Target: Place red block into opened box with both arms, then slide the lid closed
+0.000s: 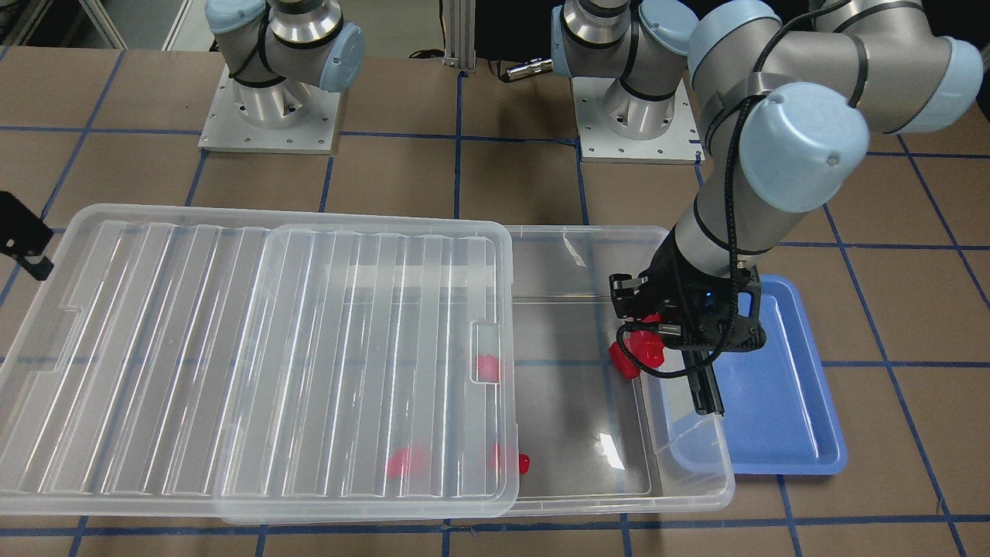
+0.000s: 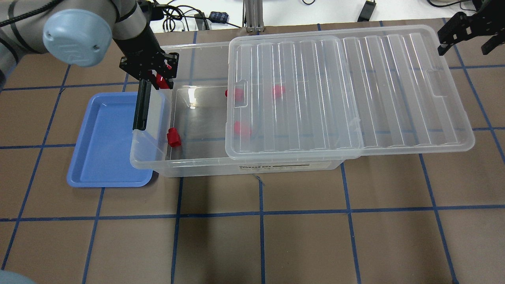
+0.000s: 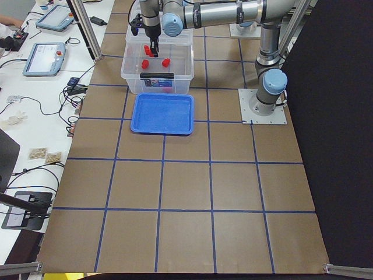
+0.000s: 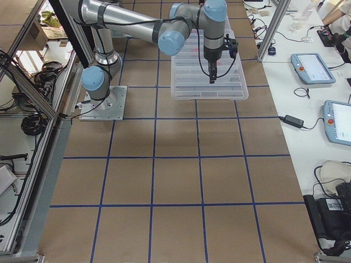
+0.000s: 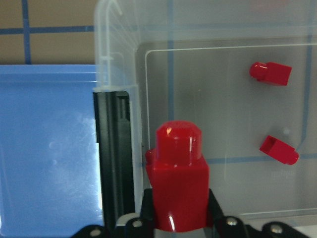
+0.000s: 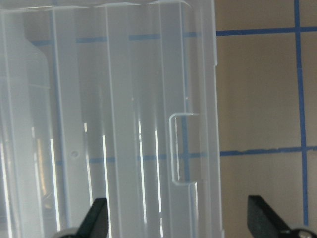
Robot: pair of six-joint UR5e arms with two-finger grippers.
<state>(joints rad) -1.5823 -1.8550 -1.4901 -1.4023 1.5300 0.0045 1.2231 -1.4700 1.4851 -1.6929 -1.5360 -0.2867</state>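
My left gripper is shut on a red block, stub end pointing sideways. It hangs over the open end of the clear box, just inside the black latch. In the front view the gripper hides most of the block. Another red block lies on the box floor by that end wall, and others lie farther in. The ribbed clear lid covers the rest of the box and overhangs its far end. My right gripper is open above the lid's outer end, holding nothing.
An opaque blue tray lies on the table against the latch end of the box, with nothing showing in it. The brown table carries a grid of blue tape. Both arm bases stand on the robot's side of the box.
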